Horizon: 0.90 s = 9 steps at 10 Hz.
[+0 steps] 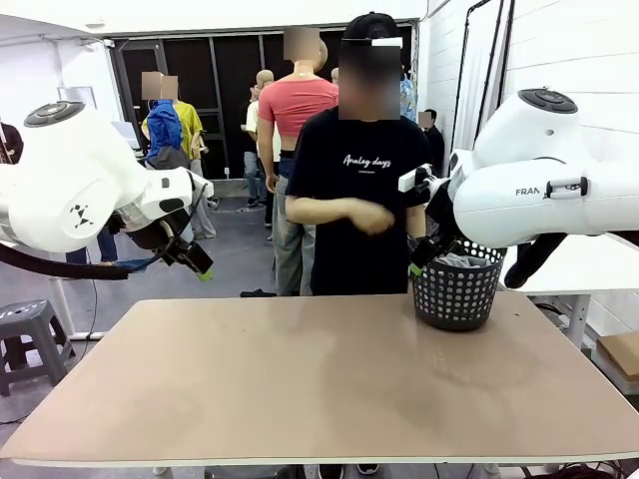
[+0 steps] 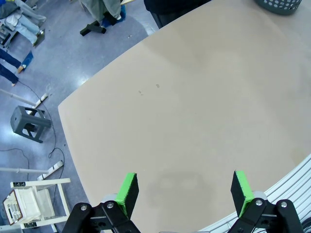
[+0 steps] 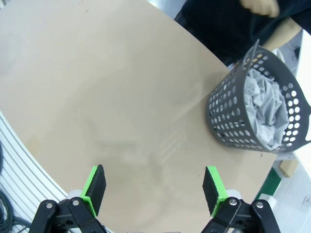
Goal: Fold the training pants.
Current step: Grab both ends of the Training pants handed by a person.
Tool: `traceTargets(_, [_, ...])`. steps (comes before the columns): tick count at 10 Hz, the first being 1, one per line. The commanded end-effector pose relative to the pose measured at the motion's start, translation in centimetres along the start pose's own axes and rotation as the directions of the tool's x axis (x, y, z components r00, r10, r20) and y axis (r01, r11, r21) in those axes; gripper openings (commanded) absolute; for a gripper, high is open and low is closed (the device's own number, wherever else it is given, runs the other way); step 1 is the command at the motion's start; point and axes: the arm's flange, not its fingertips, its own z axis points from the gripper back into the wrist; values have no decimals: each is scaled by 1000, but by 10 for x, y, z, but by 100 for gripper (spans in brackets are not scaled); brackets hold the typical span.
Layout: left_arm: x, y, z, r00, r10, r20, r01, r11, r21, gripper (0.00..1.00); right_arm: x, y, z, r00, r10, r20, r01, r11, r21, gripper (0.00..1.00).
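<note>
The left gripper (image 2: 183, 187) is released, its green pads (image 2: 127, 190) spread wide with nothing between them. It hangs above the near left part of the tan table (image 2: 194, 97); in the front view it (image 1: 195, 261) shows just above the table's far edge, tilted down. The right gripper (image 3: 154, 187) is released too, its fingers wide apart over bare tabletop, and from the front it (image 1: 423, 257) is just beside the black basket (image 1: 457, 294).

The training pants (image 3: 265, 107) are bunched up inside that basket (image 3: 233, 121) — light grey cloth filling it to the rim. The basket stands near the table's far right edge. Just behind it stands a person (image 1: 359, 200) in a black shirt, one hand (image 1: 374, 218) raised at chest height — apart from the basket.
</note>
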Motion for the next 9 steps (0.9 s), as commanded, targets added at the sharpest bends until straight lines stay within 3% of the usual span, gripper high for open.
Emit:
traceTargets(1, [1,1,-1,1000,3,9,-3,1000,0,100,0,0,-1,1000,-2,2,2,1000,8,100])
traceTargets(9, [1,1,-1,1000,3,9,-3,1000,0,100,0,0,-1,1000,-2,2,2,1000,8,100])
